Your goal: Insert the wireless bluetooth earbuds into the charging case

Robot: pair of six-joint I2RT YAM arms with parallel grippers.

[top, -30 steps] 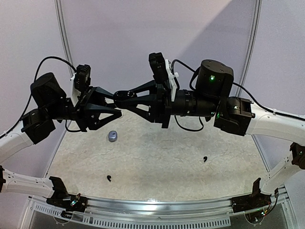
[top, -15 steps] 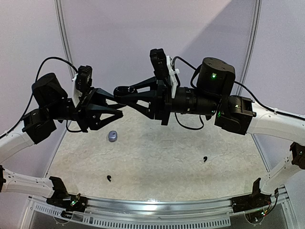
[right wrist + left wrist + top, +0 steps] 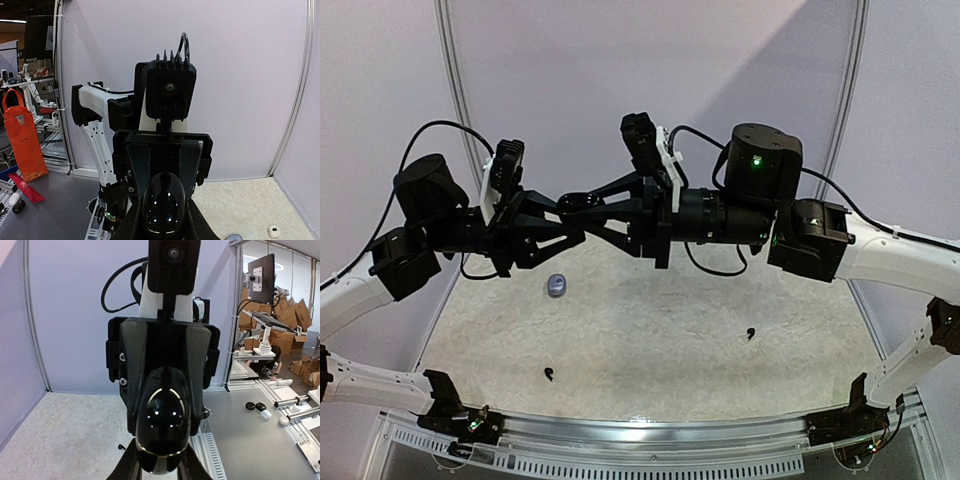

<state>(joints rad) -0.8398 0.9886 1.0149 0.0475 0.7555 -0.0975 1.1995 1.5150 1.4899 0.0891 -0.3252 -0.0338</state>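
A glossy black egg-shaped charging case (image 3: 578, 200) hangs in mid-air over the back of the table. My left gripper (image 3: 568, 214) comes at it from the left and my right gripper (image 3: 588, 208) from the right, and both are shut on it. In the left wrist view the case (image 3: 162, 425) sits between my left gripper's (image 3: 161, 470) fingers. The right wrist view shows the case (image 3: 165, 200) in my right gripper (image 3: 164, 227). Two black earbuds (image 3: 549, 375) (image 3: 750, 333) lie on the table. Both earbuds lie nearer the front than the case.
A small silvery-grey item (image 3: 557, 286) lies on the speckled table (image 3: 650, 350) below the left gripper. In the right wrist view a small white item (image 3: 273, 231) lies on the table near the curved wall rail (image 3: 292, 110). A metal rail (image 3: 650, 432) runs along the near edge.
My left gripper has closed its fingers onto the case and turned a little. The right gripper, holding the case throughout, has shifted slightly left and down. Things on the table have not moved.
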